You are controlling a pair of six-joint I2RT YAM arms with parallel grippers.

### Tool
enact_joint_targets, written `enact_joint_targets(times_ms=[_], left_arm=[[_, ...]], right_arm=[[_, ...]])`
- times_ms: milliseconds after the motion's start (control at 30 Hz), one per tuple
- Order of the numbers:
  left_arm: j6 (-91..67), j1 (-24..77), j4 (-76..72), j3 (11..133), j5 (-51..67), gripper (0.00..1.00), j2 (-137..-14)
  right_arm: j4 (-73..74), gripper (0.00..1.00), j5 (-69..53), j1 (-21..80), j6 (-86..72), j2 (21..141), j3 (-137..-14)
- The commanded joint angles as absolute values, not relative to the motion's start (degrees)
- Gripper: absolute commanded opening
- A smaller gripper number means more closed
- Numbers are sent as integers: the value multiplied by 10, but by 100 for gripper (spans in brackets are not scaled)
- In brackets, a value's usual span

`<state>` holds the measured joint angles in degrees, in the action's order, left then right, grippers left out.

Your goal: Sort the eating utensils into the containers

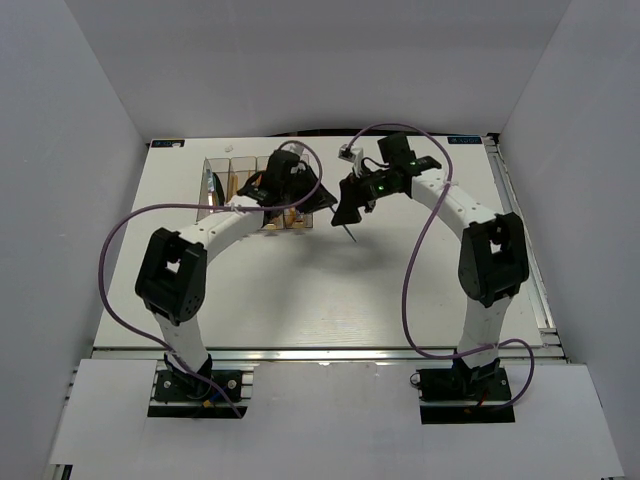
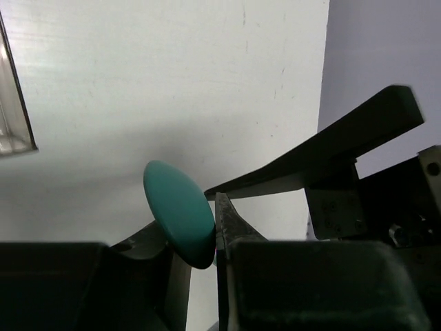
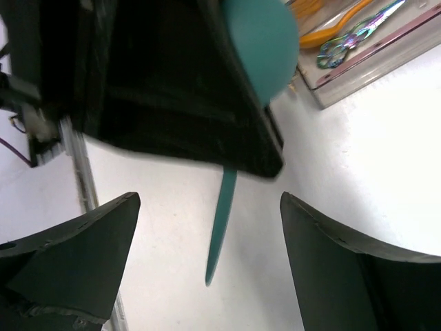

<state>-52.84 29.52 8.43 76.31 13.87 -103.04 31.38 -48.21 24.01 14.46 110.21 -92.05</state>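
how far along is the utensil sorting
Done: orange utensils and an iridescent one already lie in the containers. In hand: the left tool grips a teal spoon near its bowl, beside the open right tool. Left: binning that spoon. The top view shows no other loose utensils, though parts of the table are hidden.

The left gripper (image 2: 198,243) is clamping the teal spoon (image 2: 178,210), whose bowl is sticking up above the 2 fingers. Left of the spoon, a clear container (image 2: 12,121) is showing its corner. Right of the spoon, a black bar (image 2: 331,148) is slanting over the white table (image 2: 172,83).
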Motion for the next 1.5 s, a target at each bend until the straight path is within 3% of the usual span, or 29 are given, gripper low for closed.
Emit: enact_joint_targets(times_ms=[0, 367, 667, 833, 867, 967, 1167, 1200, 1267, 1467], left_arm=[[-412, 266, 168, 846, 118, 0, -1029], [-234, 166, 352, 1188, 51, 0, -1231], [-219, 165, 370, 1249, 56, 1, -1314], [-234, 166, 370, 1218, 62, 27, -1307], [-235, 166, 370, 1212, 64, 40, -1305], [-237, 167, 370, 1206, 69, 56, -1290], [-227, 167, 370, 1209, 68, 73, -1246], [-226, 167, 371, 1205, 68, 86, -1225], [-214, 166, 370, 1191, 68, 98, -1186], [-182, 165, 352, 1108, 101, 98, -1058]], right_arm=[[328, 89, -493, 214, 199, 1059, -930], [338, 89, -481, 158, 275, 1013, -861], [333, 89, -471, 141, 281, 1000, -824], [337, 90, -466, 136, 284, 1005, -824], [338, 89, -464, 137, 286, 1005, -824], [349, 89, -454, 137, 299, 1005, -833], [366, 89, -419, 133, 333, 985, -856], [369, 89, -411, 131, 344, 980, -871], [373, 89, -376, 128, 345, 978, -891], [407, 89, -363, 109, 364, 982, -990]])
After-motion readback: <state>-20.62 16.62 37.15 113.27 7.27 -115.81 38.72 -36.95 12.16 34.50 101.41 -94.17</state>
